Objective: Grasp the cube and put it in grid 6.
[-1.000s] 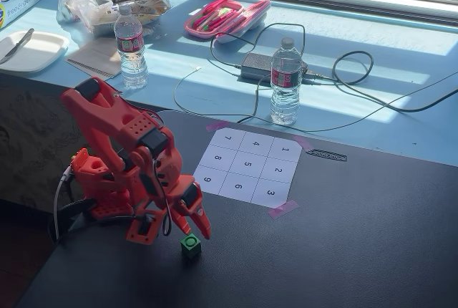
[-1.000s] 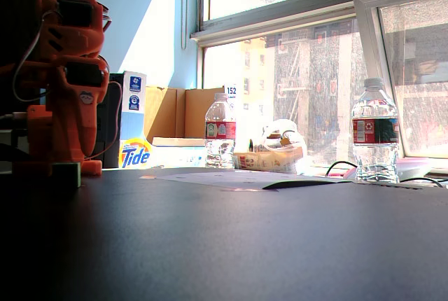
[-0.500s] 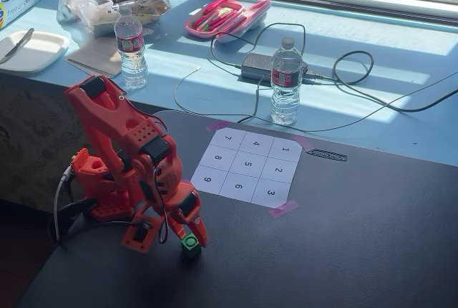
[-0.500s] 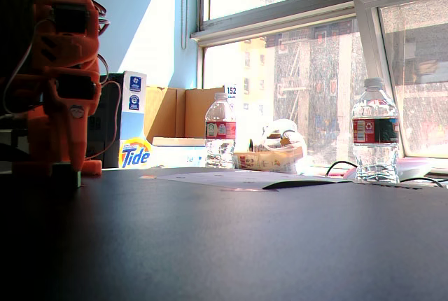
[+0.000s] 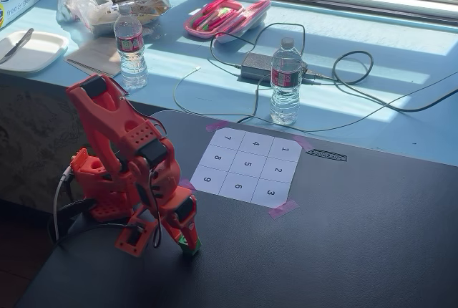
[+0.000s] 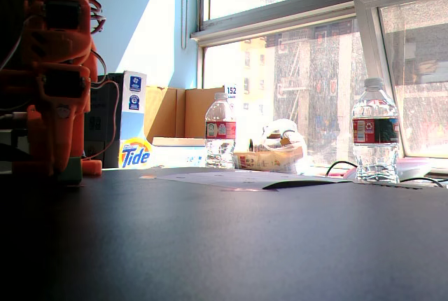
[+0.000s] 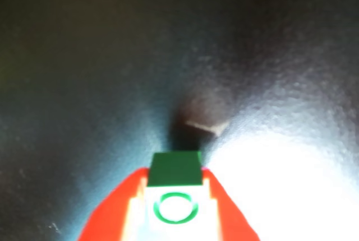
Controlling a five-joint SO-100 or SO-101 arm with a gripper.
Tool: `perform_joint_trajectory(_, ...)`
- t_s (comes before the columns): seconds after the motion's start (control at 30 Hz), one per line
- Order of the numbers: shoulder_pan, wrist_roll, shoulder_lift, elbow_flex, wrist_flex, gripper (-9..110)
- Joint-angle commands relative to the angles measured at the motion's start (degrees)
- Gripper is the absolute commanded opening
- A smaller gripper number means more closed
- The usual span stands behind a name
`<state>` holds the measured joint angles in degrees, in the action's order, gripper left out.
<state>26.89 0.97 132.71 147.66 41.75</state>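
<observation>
The small green cube (image 7: 175,169) with a ring mark on its pale top face sits between the two red fingers of my gripper (image 7: 176,180), which press against both of its sides. In a fixed view the orange arm bends down over the black table, and the gripper (image 5: 188,245) covers nearly all of the cube (image 5: 184,241). The low fixed view shows the cube (image 6: 71,171) resting on the table under the arm. Grid 6 (image 5: 237,186) is the middle cell of the numbered sheet's near row, up and to the right of the gripper.
Cells 9 (image 5: 207,179) and 3 (image 5: 270,193) flank grid 6. Beyond the sheet stand a water bottle (image 5: 285,82) and a tangle of cables (image 5: 336,71) on the blue ledge. A second bottle (image 5: 130,46) is at the back left. The arm's base (image 5: 93,186) stands left of the gripper.
The gripper came down from above and slightly right of the cube, lowered over it and now has its fingers against the cube's sides. The cube has stayed in place.
</observation>
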Motion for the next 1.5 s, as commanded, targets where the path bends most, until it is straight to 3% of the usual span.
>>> perform_joint_trajectory(0.0,-0.70,0.70,0.00,-2.90,1.05,0)
perform_joint_trajectory(0.53,-12.74,-0.44,-10.28,-28.56,16.70,0)
perform_joint_trajectory(0.97,-28.65,-1.58,-22.32,-55.81,36.91,0)
perform_joint_trajectory(1.47,-44.30,-5.98,-42.28,-68.91,38.67,0)
